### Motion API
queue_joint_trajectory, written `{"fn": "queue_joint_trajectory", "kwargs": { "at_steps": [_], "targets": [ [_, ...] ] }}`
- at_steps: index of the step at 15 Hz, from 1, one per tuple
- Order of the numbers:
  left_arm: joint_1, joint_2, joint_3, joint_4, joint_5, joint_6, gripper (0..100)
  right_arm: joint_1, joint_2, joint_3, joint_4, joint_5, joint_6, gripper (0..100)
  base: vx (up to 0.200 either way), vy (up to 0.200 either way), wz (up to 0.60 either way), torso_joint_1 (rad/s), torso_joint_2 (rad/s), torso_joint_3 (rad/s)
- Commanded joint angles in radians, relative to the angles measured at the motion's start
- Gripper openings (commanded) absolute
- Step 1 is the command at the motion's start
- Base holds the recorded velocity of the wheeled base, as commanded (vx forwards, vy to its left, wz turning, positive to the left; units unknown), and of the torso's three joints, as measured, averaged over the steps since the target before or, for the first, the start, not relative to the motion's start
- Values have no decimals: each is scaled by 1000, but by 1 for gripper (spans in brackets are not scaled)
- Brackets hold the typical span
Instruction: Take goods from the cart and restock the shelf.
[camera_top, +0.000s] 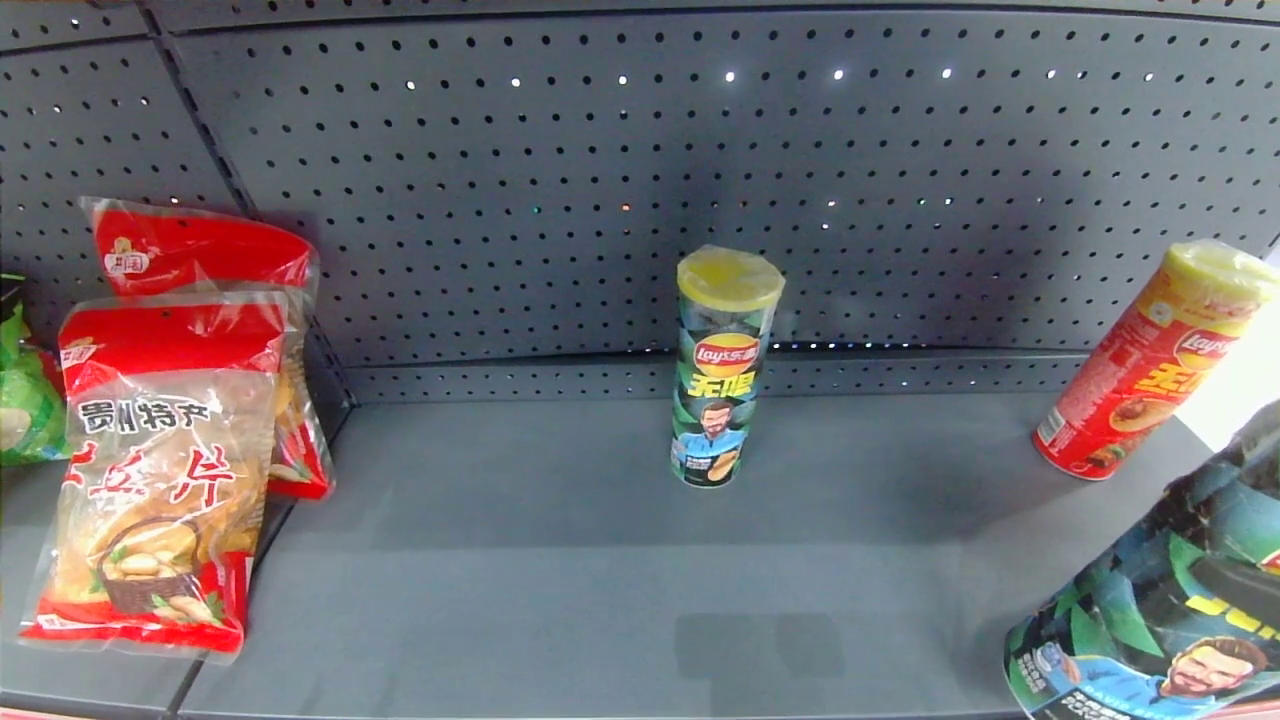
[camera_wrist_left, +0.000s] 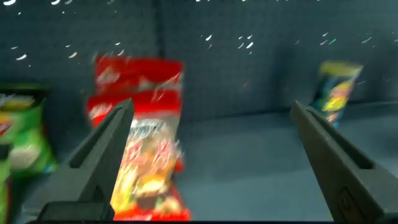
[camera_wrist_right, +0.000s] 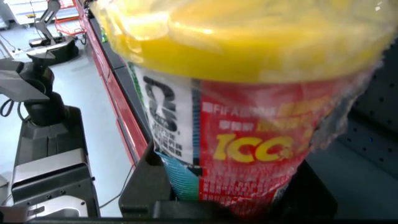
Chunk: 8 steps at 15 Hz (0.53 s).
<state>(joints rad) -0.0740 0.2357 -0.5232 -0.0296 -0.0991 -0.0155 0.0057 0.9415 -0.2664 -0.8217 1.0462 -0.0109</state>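
Right wrist view: right gripper clamped high on the held can, yellow lid toward the camera, jaws closed on its sides. Head view puts that can tilted, base forward, long axis slanting and not upright, over the shelf front edge. Bare shelf floor lies ahead of the right jaws, between the green can and the red can; judged the likely set-down spot. The can needs righting first so it stands on its base. Right arm is nearer, load already in hand. Left gripper spread wide, nothing between the jaws, facing the shelf; red bags beyond one finger, the green can beyond the other. Count: three chip cans (two green, one red), two red bags, one green bag.
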Motion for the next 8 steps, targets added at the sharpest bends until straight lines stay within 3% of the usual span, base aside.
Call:
{"fn": "queue_joint_trajectory", "kwargs": {
  "at_steps": [1,3,4,5,7,8],
  "targets": [
    [-118,231,-75,8,-47,-26,100,0,7,3,-1,0,0,0,0,0,0,0,0,0],
    [-188,352,-81,-16,-220,-32,100,0,8,-1,-1,2,0,0,0,0,0,0,0,0],
    [-199,399,-89,-30,-241,-61,100,0,7,-2,-1,3,0,0,0,0,0,0,0,0],
    [-204,488,-104,-99,-298,-130,100,0,8,-2,-1,3,2,0,0,0,0,0,0,0],
    [-151,643,-109,-253,-498,-133,100,0,10,-2,-1,3,2,0,0,0,0,0,0,0],
    [-135,683,-110,-289,-539,-118,100,0,10,-1,-1,3,2,0,0,0,0,0,0,0]
  ]
}}
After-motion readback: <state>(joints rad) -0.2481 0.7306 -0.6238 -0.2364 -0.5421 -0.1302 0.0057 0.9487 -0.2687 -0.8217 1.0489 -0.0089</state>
